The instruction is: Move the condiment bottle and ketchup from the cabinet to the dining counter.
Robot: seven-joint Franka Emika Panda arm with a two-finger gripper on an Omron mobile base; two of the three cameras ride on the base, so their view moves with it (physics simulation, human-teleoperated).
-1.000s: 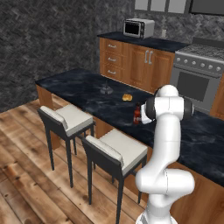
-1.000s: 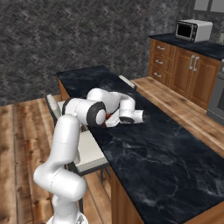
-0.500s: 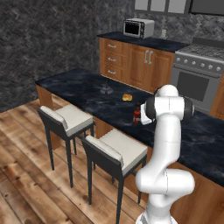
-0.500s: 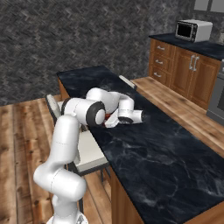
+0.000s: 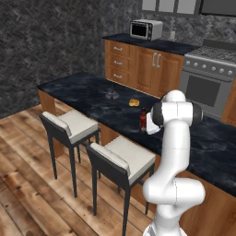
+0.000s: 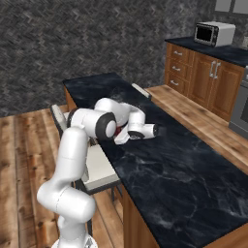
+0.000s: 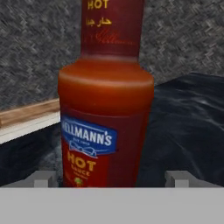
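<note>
Your pincer stands open, one fingertip showing on each side of the condiment bottle and neither seeming to press it, so the bottle looks to be standing on its own on the dining counter's surface, near the edge that faces the stools and just beside the arm's hand. Judging from that, the first half of your task looks done: this bottle is out of the cabinet and delivered. The ketchup is left to fetch, so expect to back the hand off without tipping the bottle and go for it.
</note>
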